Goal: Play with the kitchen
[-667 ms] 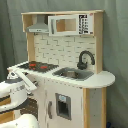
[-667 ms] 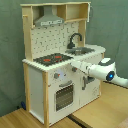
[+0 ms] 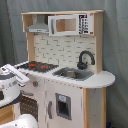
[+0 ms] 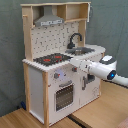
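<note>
Kitchen point(image 4: 52, 75) stands on wood floor point(image 4: 20, 120), grey curtain behind. Arm reaches in w/ tool point(image 4: 75, 62) at the front edge of the stovetop point(image 4: 50, 59), just above the knobs point(image 4: 64, 76) and oven door point(image 4: 64, 96). Tool state: can't tell, tip hard to make out against the front panel. Step looks like approach to a knob or oven handle. Next move prob needs a small drop down the front face, then a careful close on the knob; sink point(image 3: 74, 74) and faucet point(image 3: 85, 59) sit well apart from it.
</note>
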